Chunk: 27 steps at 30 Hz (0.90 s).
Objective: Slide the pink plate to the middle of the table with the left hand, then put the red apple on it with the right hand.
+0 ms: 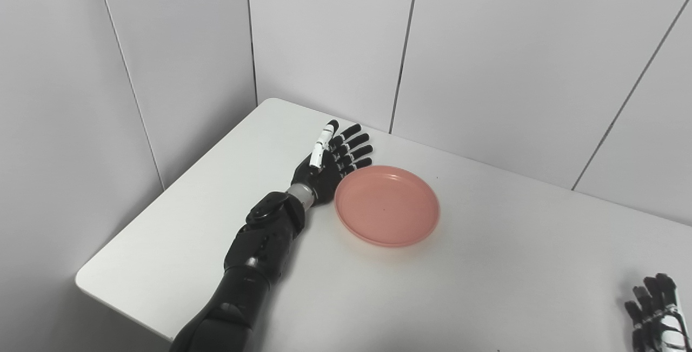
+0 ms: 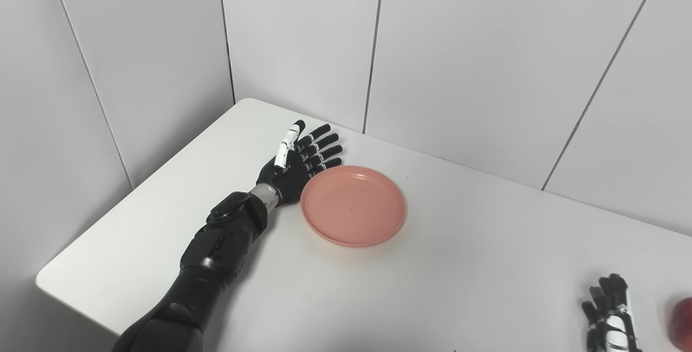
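Pink plate (image 1: pixel 386 205) beside left hand (image 1: pixel 328 163), fingers (image 1: pixel 354 149) straight, spread.

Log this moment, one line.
left hand: open, against plate left rim | right hand: open, idle | apple: on table, right edge

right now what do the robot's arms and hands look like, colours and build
The left hand is black with segmented fingers and one white segmented digit along its top. A short silver cuff joins it to a glossy black arm of rounded, jointed shells. The right hand shows only at the bottom edge: black fingers with white patches on its back. No loose cables or readable markings are visible.
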Motion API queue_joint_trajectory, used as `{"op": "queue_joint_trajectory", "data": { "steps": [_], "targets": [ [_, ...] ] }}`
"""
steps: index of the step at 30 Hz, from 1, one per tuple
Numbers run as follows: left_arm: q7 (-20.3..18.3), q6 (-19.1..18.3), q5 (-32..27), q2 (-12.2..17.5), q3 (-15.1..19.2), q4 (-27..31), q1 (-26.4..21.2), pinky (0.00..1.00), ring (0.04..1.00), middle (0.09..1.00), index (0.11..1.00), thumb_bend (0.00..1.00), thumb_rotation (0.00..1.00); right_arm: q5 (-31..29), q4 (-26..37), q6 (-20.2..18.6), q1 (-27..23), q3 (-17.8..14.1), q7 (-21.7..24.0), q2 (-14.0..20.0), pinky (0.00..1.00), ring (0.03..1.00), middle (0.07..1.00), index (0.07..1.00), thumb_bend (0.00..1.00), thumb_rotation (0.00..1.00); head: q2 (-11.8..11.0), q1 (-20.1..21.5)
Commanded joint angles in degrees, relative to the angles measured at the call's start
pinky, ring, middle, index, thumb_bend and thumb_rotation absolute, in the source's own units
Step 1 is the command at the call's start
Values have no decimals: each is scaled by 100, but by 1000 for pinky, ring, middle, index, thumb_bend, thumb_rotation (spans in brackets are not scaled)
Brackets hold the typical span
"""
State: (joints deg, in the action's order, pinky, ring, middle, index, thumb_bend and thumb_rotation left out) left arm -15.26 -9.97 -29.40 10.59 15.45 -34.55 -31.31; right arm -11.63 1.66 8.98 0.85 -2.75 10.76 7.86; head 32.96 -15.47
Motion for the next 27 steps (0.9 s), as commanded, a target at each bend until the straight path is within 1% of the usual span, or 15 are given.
{"op": "queue_joint_trajectory", "data": {
  "steps": [1,7,9,12,15,19,24,27],
  "targets": [
    [-44,-16,121,-69,-97,103,-39,839,863,877,866,401,1000,2,-406,220,171,56,107,-26,1000,1000,1000,1000,259,1000,6,8],
    [-30,-122,124,-164,-171,279,24,836,862,874,863,404,1000,22,-316,150,196,52,2,-89,1000,1000,1000,1000,238,1000,76,74],
    [-57,-150,123,-188,-192,334,46,838,864,875,864,404,1000,18,-360,209,183,51,17,-87,1000,1000,1000,1000,235,1000,101,105],
    [-88,-201,150,-205,-263,397,75,845,866,876,863,406,1000,3,-440,297,164,50,54,-75,1000,1000,1000,1000,257,1000,140,150],
    [-40,-316,150,-236,-307,498,98,839,861,870,859,401,1000,-7,-488,358,154,53,79,-69,1000,1000,1000,1000,280,1000,173,188],
    [27,-451,183,-300,-363,629,127,836,858,869,858,398,1000,-18,-451,311,167,58,66,-83,1000,1000,1000,1000,298,1000,194,215],
    [17,-500,236,-360,-468,735,188,836,858,868,853,395,1000,66,-482,395,162,71,40,-85,1000,1000,1000,1000,289,1000,236,260],
    [32,-563,260,-450,-538,821,235,832,857,866,848,396,1000,0,-447,310,172,73,59,-92,1000,1000,1000,1000,303,1000,257,297]
  ]
}}
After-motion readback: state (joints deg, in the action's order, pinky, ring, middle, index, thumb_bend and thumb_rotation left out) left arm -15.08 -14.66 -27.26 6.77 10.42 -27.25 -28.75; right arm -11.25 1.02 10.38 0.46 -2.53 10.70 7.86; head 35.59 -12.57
